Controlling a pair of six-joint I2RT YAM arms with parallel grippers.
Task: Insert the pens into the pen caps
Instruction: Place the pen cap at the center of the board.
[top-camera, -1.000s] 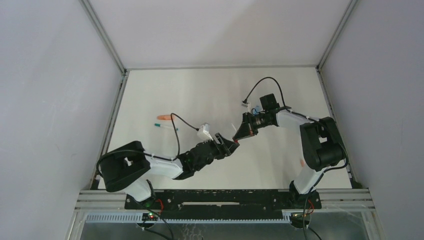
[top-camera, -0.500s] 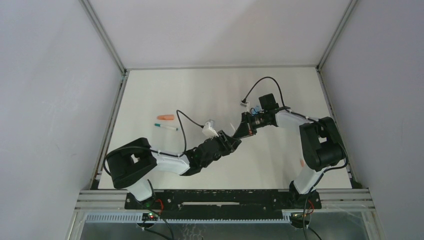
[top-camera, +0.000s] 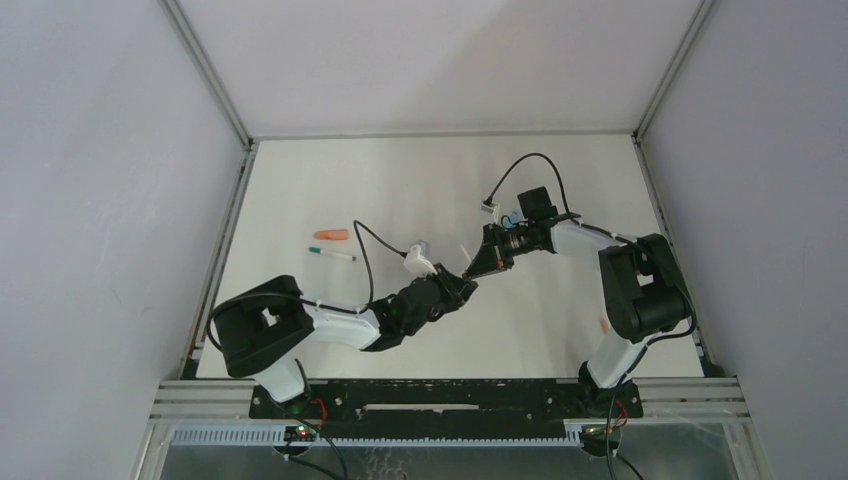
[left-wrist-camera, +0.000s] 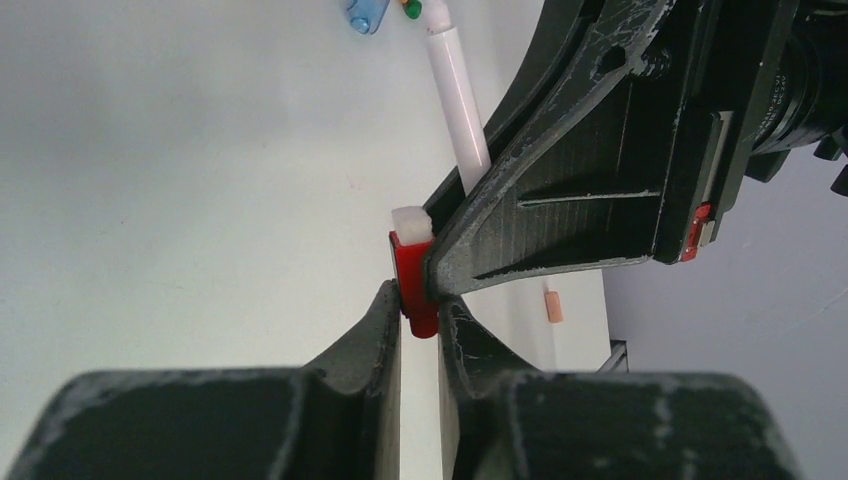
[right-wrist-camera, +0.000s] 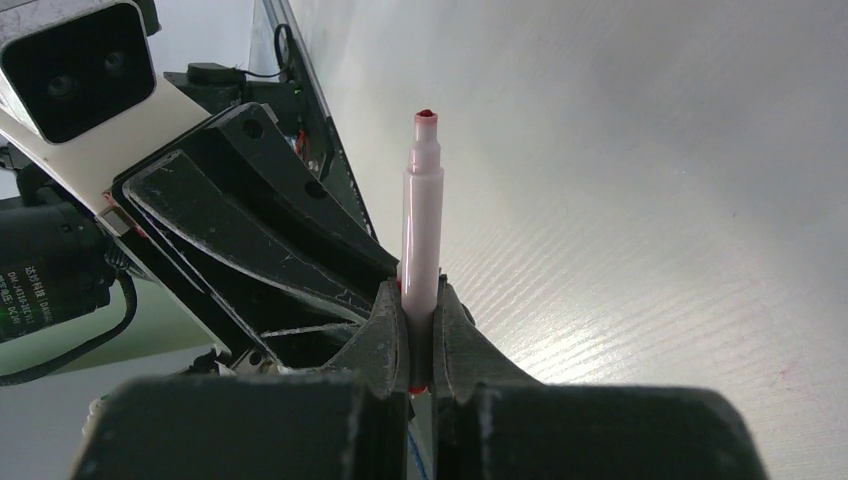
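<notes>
My right gripper (right-wrist-camera: 420, 300) is shut on a white pen (right-wrist-camera: 421, 225), whose red tip (right-wrist-camera: 426, 116) points away from the wrist. In the top view it (top-camera: 478, 266) hangs over the table's middle, nose to nose with my left gripper (top-camera: 462, 287). The left gripper (left-wrist-camera: 418, 300) has its fingers pressed on both sides of the pen's red rear end (left-wrist-camera: 413, 285), just below the right gripper's fingers (left-wrist-camera: 560, 200). The white barrel (left-wrist-camera: 458, 95) runs on beyond them. An orange cap (top-camera: 331, 235) and a teal-tipped pen (top-camera: 331, 254) lie at the left.
A light blue cap (left-wrist-camera: 365, 14) lies beyond the held pen, near the right wrist (top-camera: 512, 217). A small salmon cap (top-camera: 603, 324) rests by the right arm's base. Metal frame rails (top-camera: 228, 240) border the white table on both sides.
My left gripper has shifted only slightly, and its jaws have narrowed onto the pen's red end. The right arm has held still.
</notes>
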